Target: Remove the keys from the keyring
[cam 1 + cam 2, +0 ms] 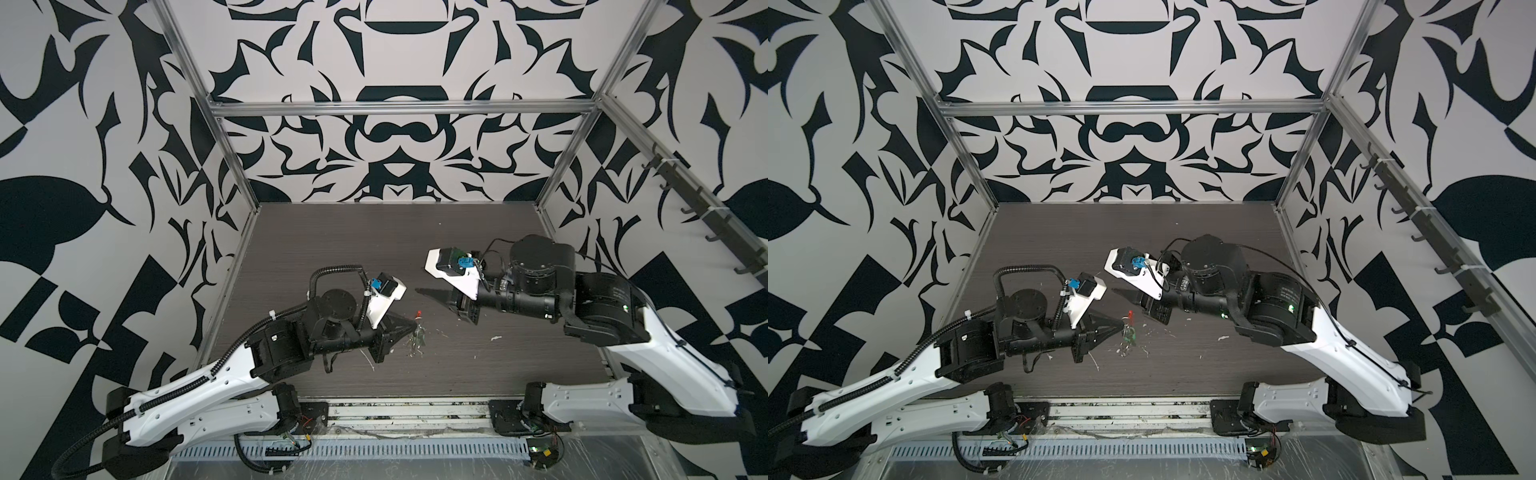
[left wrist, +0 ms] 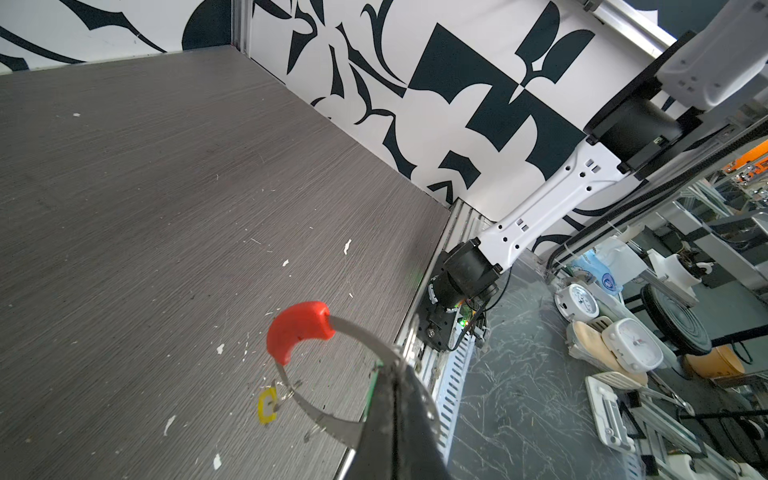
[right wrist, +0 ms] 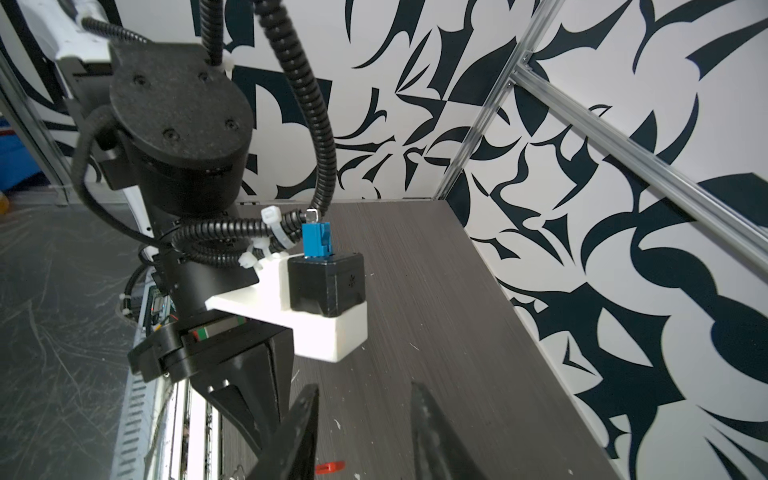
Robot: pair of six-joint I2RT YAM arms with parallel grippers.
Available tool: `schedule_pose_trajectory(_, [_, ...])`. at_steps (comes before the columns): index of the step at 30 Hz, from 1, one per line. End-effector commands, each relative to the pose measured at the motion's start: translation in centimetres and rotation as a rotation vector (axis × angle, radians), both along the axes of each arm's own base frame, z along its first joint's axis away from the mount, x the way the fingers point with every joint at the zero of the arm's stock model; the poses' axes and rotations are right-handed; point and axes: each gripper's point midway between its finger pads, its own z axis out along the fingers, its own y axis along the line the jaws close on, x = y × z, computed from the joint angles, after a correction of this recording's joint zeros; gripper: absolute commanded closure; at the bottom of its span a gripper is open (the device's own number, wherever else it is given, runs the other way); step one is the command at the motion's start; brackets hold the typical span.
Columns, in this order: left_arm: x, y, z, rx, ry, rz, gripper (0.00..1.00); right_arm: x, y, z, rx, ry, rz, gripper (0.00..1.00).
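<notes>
The keyring [image 2: 299, 328] is a thin grey wire hoop with a curved red sleeve, held well above the dark table [image 2: 166, 187]. My left gripper [image 2: 395, 370] is shut on the hoop's wire. A key with a yellow tag [image 2: 267, 405] hangs from the hoop, and a green tag's edge [image 2: 376, 386] shows beside the fingers. In both top views the red sleeve [image 1: 417, 312] [image 1: 1131, 314] sits at the left gripper's tip [image 1: 413, 326], with the green-tagged key [image 1: 419, 338] hanging below. My right gripper [image 3: 363, 388] is open and empty, hovering apart from the red sleeve [image 3: 329, 467], up and to the right of it in a top view [image 1: 419, 291].
White flecks of debris [image 1: 496, 337] lie scattered over the table around the keys. The left arm's wrist camera mount [image 3: 328, 307] stands close in front of the right gripper. Metal frame posts [image 1: 232, 174] and patterned walls close in the back and sides.
</notes>
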Motion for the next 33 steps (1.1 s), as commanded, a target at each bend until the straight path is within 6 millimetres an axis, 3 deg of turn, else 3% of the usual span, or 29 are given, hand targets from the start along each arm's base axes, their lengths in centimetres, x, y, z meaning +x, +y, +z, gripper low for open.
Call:
schedule_pose_trajectory(1, [0.5, 0.6, 1.5, -0.069, -0.028, 0.043, 1.0, -0.1, -0.7, 2.7, 0.199, 0.021, -0.045, 0.6])
schedule_pose_trajectory(6, [0.9, 1.5, 2.6, -0.14, -0.073, 0.087, 1.0, 0.3, -1.7, -0.1, 0.296, 0.093, -0.114, 0.6])
schedule_pose_trajectory(15, [1.2, 2.9, 4.1, -0.221, -0.14, 0.128, 1.0, -2.0, -1.1, -5.7, 0.388, 0.233, -0.003, 0.48])
schedule_pose_trajectory(22, [1.0, 3.4, 5.3, -0.27, -0.157, 0.13, 1.0, -2.9, -0.1, -7.3, 0.375, 0.281, 0.056, 0.48])
schedule_pose_trajectory(33, [0.8, 3.3, 5.9, -0.296, -0.157, 0.119, 1.0, -2.0, 1.2, -9.0, 0.339, 0.29, 0.037, 0.49])
